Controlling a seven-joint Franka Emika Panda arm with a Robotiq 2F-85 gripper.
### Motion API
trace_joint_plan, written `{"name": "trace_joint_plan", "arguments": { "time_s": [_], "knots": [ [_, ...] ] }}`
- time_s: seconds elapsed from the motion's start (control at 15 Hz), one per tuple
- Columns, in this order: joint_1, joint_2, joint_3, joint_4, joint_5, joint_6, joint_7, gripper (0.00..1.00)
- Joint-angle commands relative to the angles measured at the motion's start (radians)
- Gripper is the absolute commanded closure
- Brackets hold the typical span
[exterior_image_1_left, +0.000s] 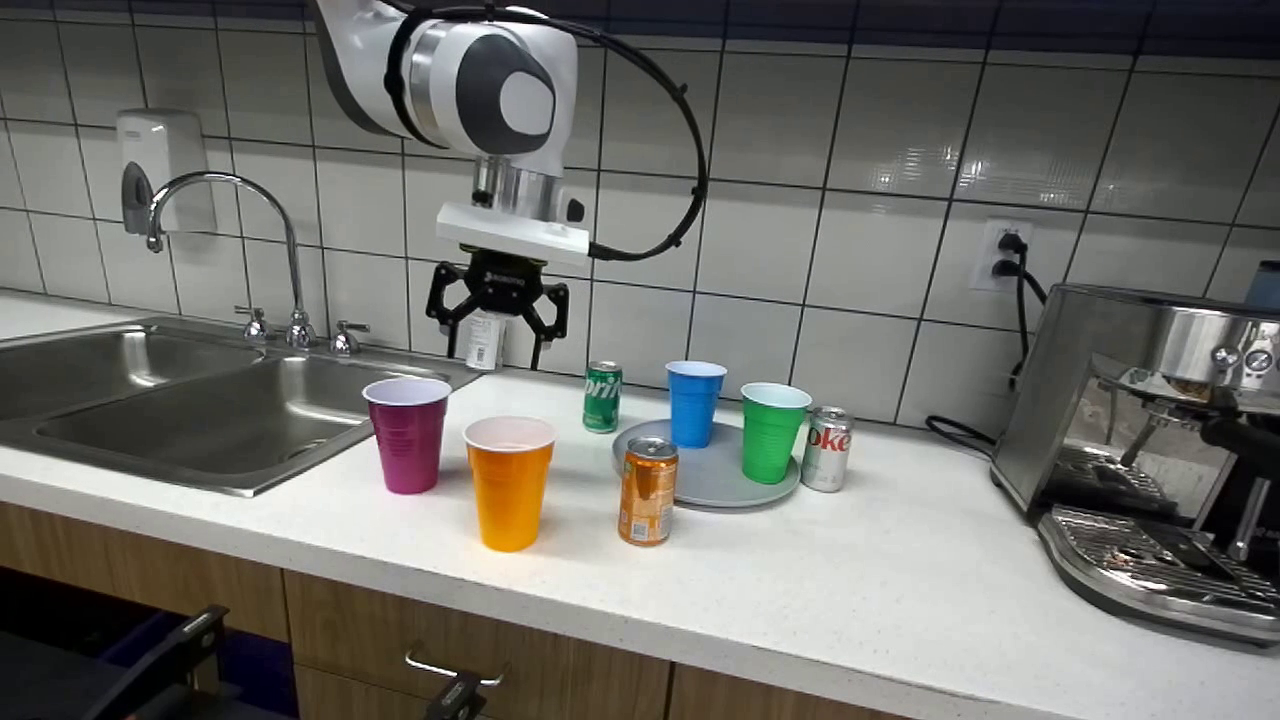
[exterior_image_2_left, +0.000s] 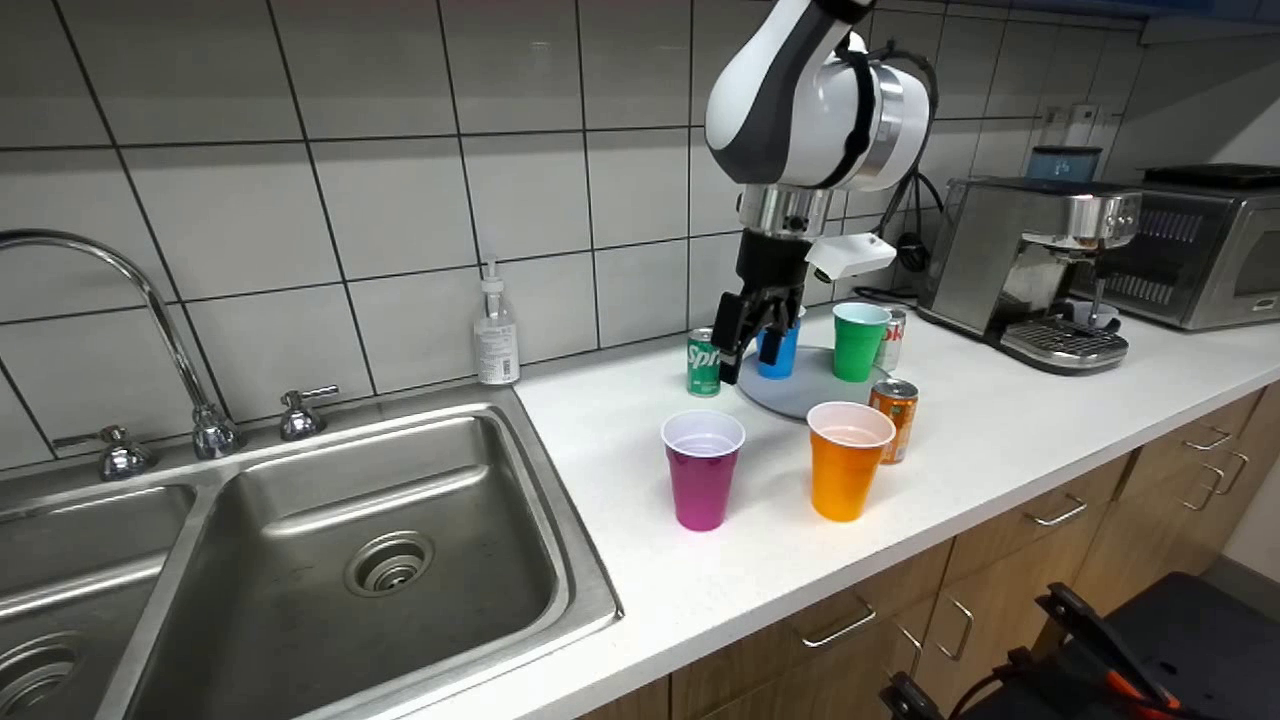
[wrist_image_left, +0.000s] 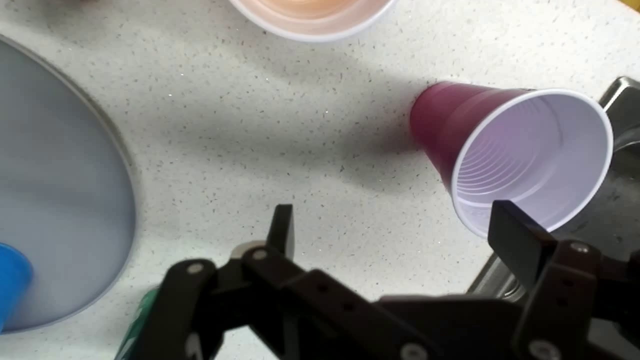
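My gripper is open and empty, pointing down above the counter, apart from everything. It also shows in the wrist view. A purple cup stands upright near it, and its white inside shows in the wrist view. An orange cup stands closer to the counter's front edge. A green Sprite can stands behind, near the wall. A grey plate holds a blue cup and a green cup. An orange can and a silver Coke can stand beside the plate.
A steel double sink with a curved faucet borders the counter. A clear pump bottle stands at the sink's back corner by the tiled wall. An espresso machine and a toaster oven stand at the far end.
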Motion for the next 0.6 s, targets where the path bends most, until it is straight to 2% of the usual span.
{"name": "trace_joint_plan", "arguments": {
  "time_s": [0.0, 0.53],
  "knots": [
    [0.016, -0.007, 0.01, -0.007, 0.001, -0.022, -0.018, 0.0],
    [0.036, 0.026, 0.016, -0.008, -0.01, -0.002, 0.002, 0.0]
  ]
}}
